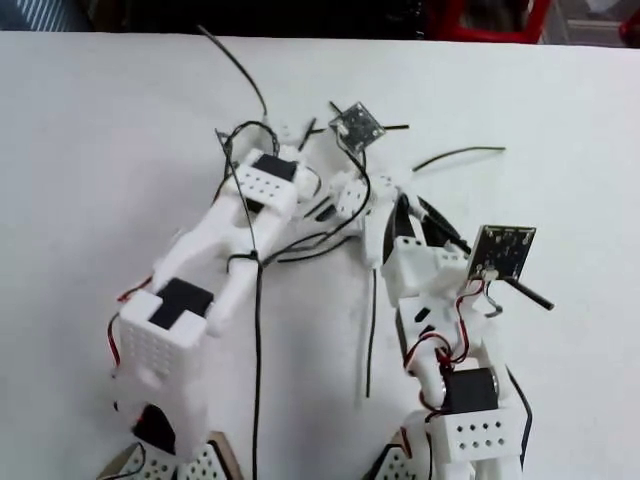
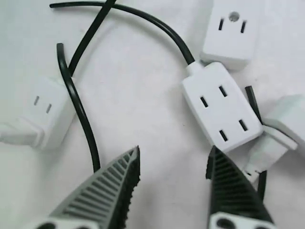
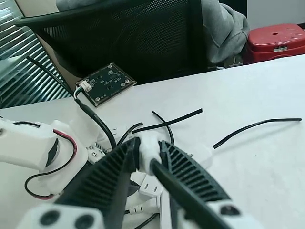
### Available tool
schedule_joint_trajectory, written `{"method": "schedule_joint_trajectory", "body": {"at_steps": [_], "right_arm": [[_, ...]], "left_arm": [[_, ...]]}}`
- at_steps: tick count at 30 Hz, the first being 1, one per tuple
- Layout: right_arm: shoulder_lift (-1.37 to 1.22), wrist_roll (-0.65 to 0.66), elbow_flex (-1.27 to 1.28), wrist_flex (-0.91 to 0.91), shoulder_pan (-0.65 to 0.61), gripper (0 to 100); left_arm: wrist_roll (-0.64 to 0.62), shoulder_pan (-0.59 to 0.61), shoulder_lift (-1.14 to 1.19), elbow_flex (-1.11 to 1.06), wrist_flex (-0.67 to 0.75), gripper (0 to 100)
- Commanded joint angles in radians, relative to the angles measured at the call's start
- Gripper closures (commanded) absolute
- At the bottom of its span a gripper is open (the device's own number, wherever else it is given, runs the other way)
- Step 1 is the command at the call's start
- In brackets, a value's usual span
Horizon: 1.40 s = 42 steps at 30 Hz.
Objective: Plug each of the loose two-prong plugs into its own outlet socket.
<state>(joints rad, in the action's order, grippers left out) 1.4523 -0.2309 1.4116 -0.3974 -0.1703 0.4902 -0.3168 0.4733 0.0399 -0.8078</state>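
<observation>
In the left wrist view, my left gripper (image 2: 174,164) hangs open just above the table, nothing between its ribbed fingers (image 2: 116,186). Just beyond it lies a white outlet block (image 2: 221,112) with two two-slot sockets on a black cord. A three-hole socket (image 2: 232,31) lies past that, and another white two-slot socket (image 2: 43,112) lies off to the side. A white plug (image 2: 276,138) rests against the block's end. My right gripper (image 3: 148,152) is shut on a white two-prong plug (image 3: 147,145) with a black cord. In the high view it (image 1: 400,215) sits right of the outlet cluster (image 1: 350,195).
Loose black cords (image 1: 460,153) curve over the white table (image 1: 110,140) behind and between the arms. Another cord (image 1: 370,340) runs toward the front. A person in a grey sleeve (image 3: 224,28) sits on a black chair behind the far edge.
</observation>
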Motion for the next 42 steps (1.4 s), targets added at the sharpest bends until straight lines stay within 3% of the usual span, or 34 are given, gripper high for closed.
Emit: {"method": "schedule_joint_trajectory", "body": {"at_steps": [1, 7, 17, 24, 32, 35, 39, 42], "right_arm": [[0.005, 0.011, -0.009, 0.022, -0.007, 98.1], [0.007, 0.011, -0.011, 0.022, -0.008, 98.1], [0.007, 0.011, -0.011, 0.022, -0.01, 98.1], [0.007, 0.011, -0.011, 0.022, -0.01, 98.1], [0.007, 0.011, -0.011, 0.022, -0.01, 98.1], [0.007, 0.011, -0.011, 0.022, -0.008, 98.1], [0.007, 0.011, -0.011, 0.022, -0.005, 98.1], [0.007, 0.011, -0.011, 0.022, -0.005, 98.1]], "left_arm": [[-0.011, -0.022, -0.097, 0.003, 0.021, 77], [-0.089, -0.056, -0.136, 0.011, -0.026, 77], [-0.288, -0.105, -0.124, 0.0, 0.1, 76], [-0.29, -0.11, 0.074, 0.084, 0.141, 76], [-0.288, -0.11, 0.283, 0.39, -0.078, 77], [-0.222, -0.108, 0.366, 0.512, -0.187, 77], [-0.115, -0.111, 0.435, 0.698, -0.377, 89], [-0.109, -0.111, 0.458, 0.809, -0.502, 98]]}}
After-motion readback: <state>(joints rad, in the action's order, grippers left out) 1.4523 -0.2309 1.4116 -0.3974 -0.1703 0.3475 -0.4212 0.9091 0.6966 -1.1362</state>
